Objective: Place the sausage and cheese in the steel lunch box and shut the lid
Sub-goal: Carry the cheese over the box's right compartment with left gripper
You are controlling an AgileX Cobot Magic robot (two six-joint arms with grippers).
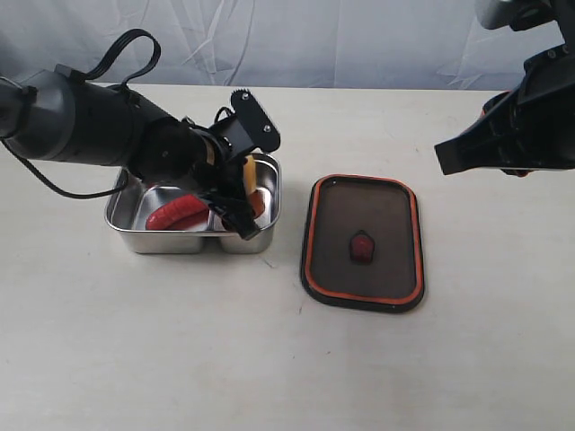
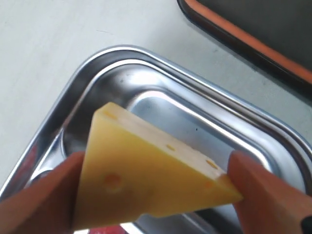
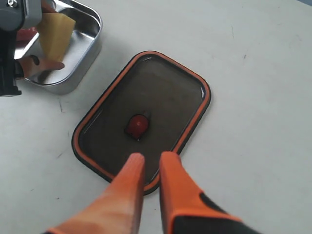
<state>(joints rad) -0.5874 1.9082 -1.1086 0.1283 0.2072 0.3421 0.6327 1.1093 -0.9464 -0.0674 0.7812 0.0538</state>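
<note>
My left gripper [image 1: 238, 187] is shut on the yellow cheese [image 2: 146, 180] wedge, one orange finger [image 2: 46, 200] on each end of it. It hangs just above the smaller compartment of the steel lunch box [image 1: 162, 242]. The red sausage [image 1: 177, 213] lies in the larger compartment. To the right of the box the dark lid [image 1: 364, 211] lies flat on the table, its orange rim and red valve tab [image 1: 361, 248] facing up. My right gripper [image 3: 152, 158] hovers high to the right of the lid, its fingers a narrow gap apart with nothing between them.
The left arm's black body and cable [image 1: 81, 117] lean over the box from the left. The right arm [image 1: 521, 126] hangs at the upper right. The pale tabletop [image 1: 269, 359] stretches in front of the box and lid.
</note>
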